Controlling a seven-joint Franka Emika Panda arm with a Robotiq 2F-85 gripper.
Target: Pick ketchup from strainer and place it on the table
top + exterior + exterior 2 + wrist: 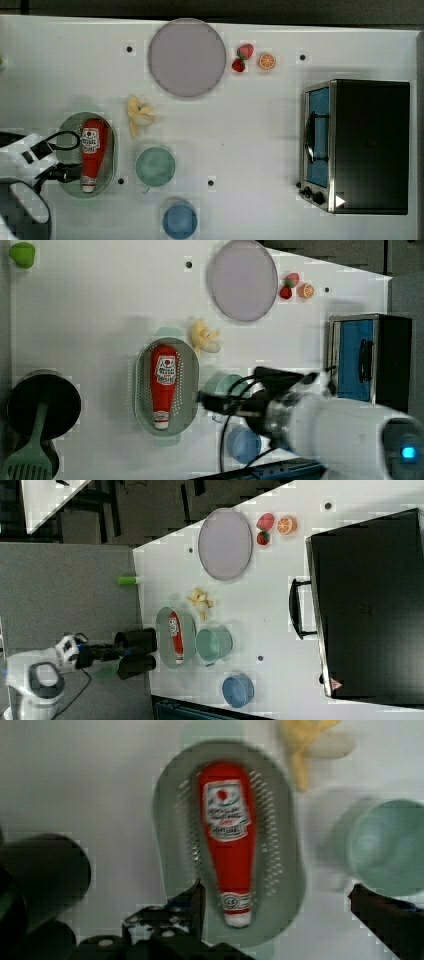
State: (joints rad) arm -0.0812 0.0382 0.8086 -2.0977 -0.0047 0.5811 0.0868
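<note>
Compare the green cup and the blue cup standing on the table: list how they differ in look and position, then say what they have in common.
Colour: the green cup is pale green, while the blue cup is blue.
Size: in the top view the green cup looks somewhat wider than the blue cup.
Position: the green cup stands beside the strainer, near the banana; the blue cup stands nearer the table edge, apart from the strainer.
Shared: both are round, upright and look empty.

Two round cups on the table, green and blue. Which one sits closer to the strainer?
The green cup. It stands just off the strainer that holds the ketchup, on the top view's right. The blue cup sits further off, toward the top view's bottom edge.
</note>
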